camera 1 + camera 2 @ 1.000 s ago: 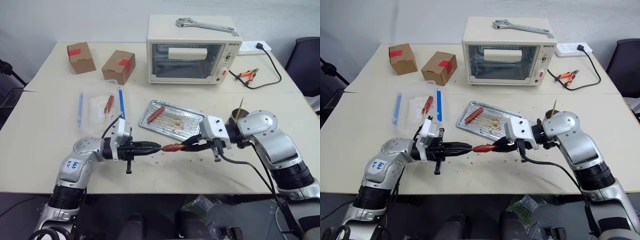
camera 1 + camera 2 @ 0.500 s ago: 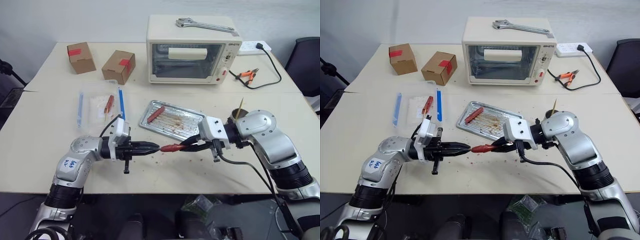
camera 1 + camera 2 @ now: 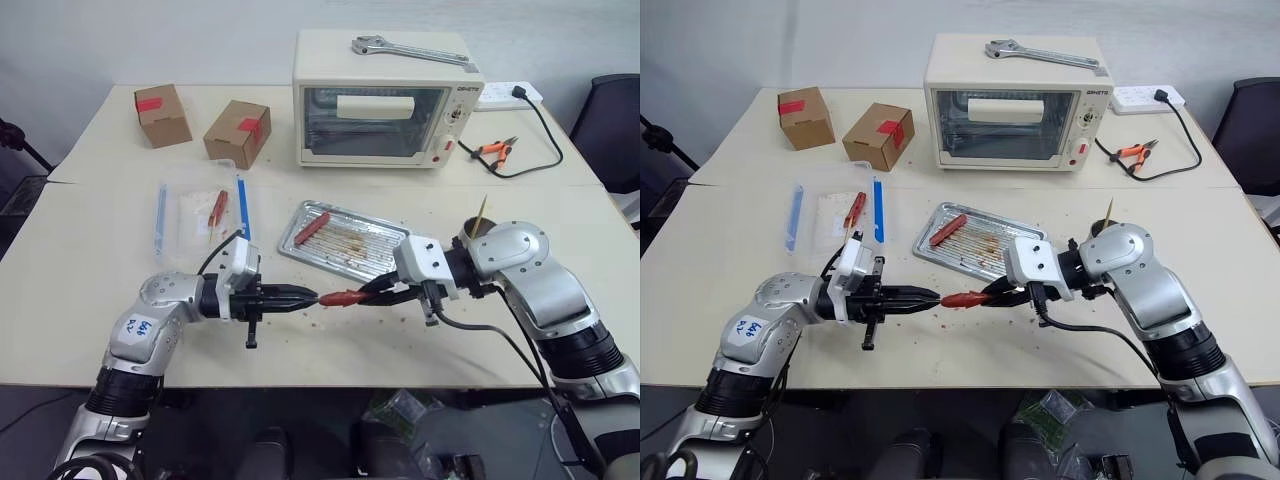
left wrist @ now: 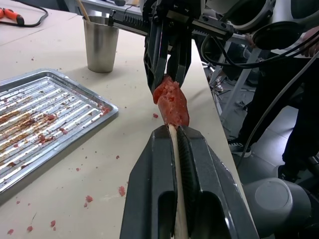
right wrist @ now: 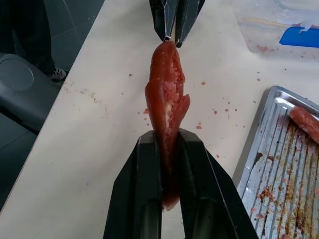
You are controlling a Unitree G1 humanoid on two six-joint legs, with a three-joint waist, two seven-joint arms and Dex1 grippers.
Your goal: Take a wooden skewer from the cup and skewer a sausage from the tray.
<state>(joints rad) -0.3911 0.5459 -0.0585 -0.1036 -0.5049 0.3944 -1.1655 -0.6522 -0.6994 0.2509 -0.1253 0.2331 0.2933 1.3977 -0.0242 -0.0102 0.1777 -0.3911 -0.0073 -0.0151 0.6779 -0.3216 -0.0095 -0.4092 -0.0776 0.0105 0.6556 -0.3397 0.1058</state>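
A red-brown sausage (image 3: 345, 296), its skin split and ragged along one side, hangs level above the worktop, pinched at one end between the right gripper's fingers (image 5: 144, 199). A thin pale wooden skewer (image 4: 175, 164), clamped in the left gripper (image 3: 310, 295), enters its other end. A second sausage (image 3: 311, 227) lies in the far-left corner of the grease-streaked silver tray (image 3: 375, 262) at mid-worktop. Near the right edge, the small metal cup (image 4: 100, 44) stands upright with another stick (image 3: 481, 213) in it.
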